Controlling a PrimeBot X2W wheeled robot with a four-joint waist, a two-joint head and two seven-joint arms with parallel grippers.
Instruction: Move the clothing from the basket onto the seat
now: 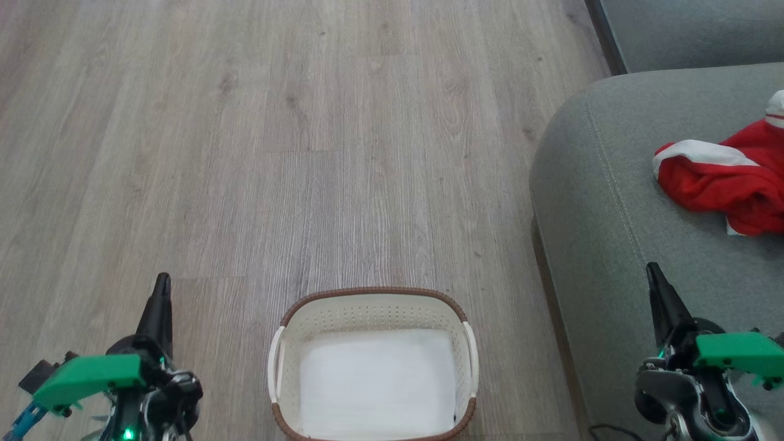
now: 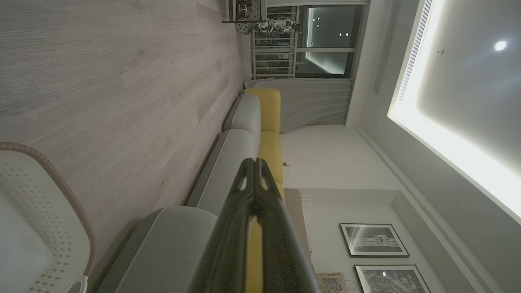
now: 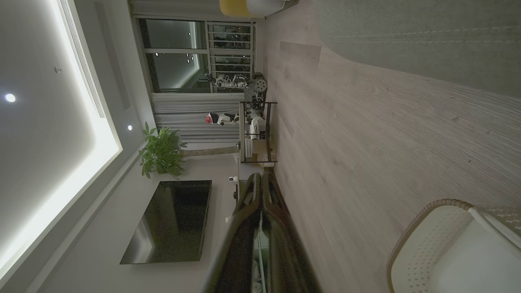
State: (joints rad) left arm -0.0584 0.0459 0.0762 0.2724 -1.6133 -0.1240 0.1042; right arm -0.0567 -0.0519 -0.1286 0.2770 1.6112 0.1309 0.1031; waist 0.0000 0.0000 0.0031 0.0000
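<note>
The cream basket [image 1: 373, 312] with its brown woven rim stands on the floor at the bottom centre of the head view; inside it only the flat white liner shows. Red clothing [image 1: 729, 177] with white trim lies crumpled on the grey-green seat [image 1: 600, 184] at the right. My left gripper [image 1: 162, 283] is shut and empty, to the left of the basket. Shut and empty too, my right gripper [image 1: 653, 269] hangs over the seat's front edge. The left wrist view has its gripper [image 2: 254, 162] closed, with the basket [image 2: 44, 195] at the lower left. The right wrist view has its gripper [image 3: 260, 177] closed, the basket [image 3: 435, 232] at the lower right.
Pale wood-plank floor [image 1: 275, 153] stretches ahead and to the left of the basket. A second grey sofa section [image 1: 692, 30] sits at the top right. The wrist views show a yellow sofa back [image 2: 268, 122], a dark television [image 3: 171, 219], a potted plant [image 3: 160, 152] and a shelf unit [image 3: 256, 132] far off.
</note>
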